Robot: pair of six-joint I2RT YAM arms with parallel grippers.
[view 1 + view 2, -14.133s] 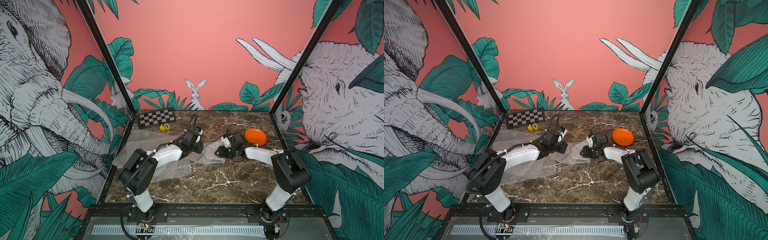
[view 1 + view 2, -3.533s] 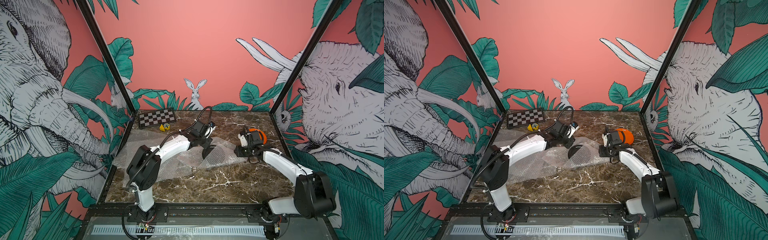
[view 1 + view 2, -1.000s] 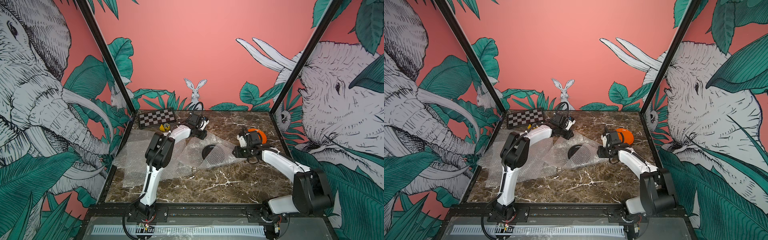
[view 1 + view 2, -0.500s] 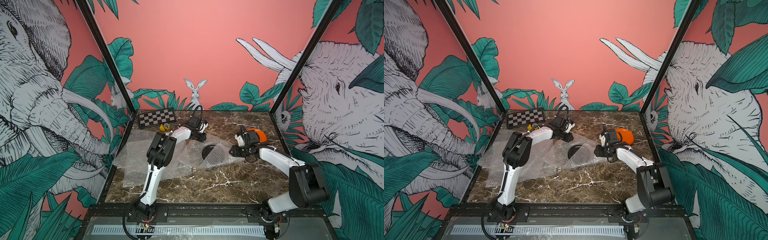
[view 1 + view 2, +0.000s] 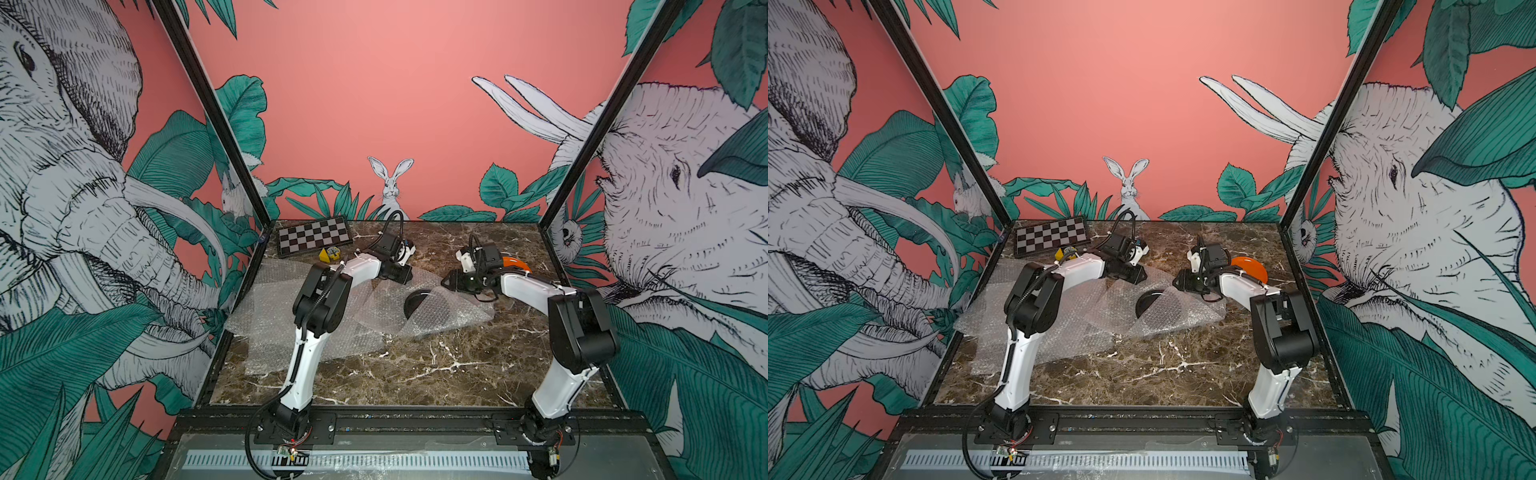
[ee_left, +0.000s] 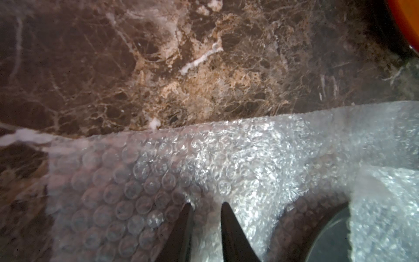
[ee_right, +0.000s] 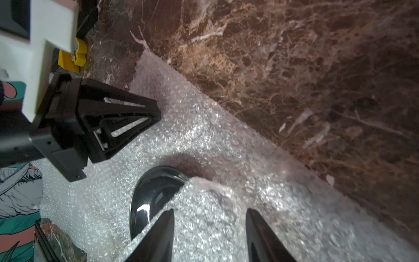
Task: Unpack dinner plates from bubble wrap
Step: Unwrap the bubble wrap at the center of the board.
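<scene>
Two plates are in sight and only one is unwrapped, so the unpacking looks only partly done. Nearest, the front of the surface (image 5: 415, 365) is bare marble. Beyond it the bubble wrap (image 5: 316, 332) lies spread in overlapping sheets across the left and middle. In the middle the black plate (image 5: 412, 300) sits on that wrap, bare on the side toward the left arm and under a loose flap on the other, so it is not yet lifted clear. Both arms reach forward and low, elbows raised, wrists turned in toward this plate. The right gripper (image 7: 209, 212) hovers just over the flap, jaws well apart and gripping nothing I can see. The left gripper (image 6: 206, 205) is a little farther back, tips down on the sheet near its far edge. Its jaws are nearly together with wrap between them, apparently pinching it. Behind the right wrist the orange plate (image 5: 1250, 266) rests unwrapped on the surface. Farthest back lie a checkered board (image 5: 313, 239) and a small yellow object (image 5: 326, 254).
</scene>
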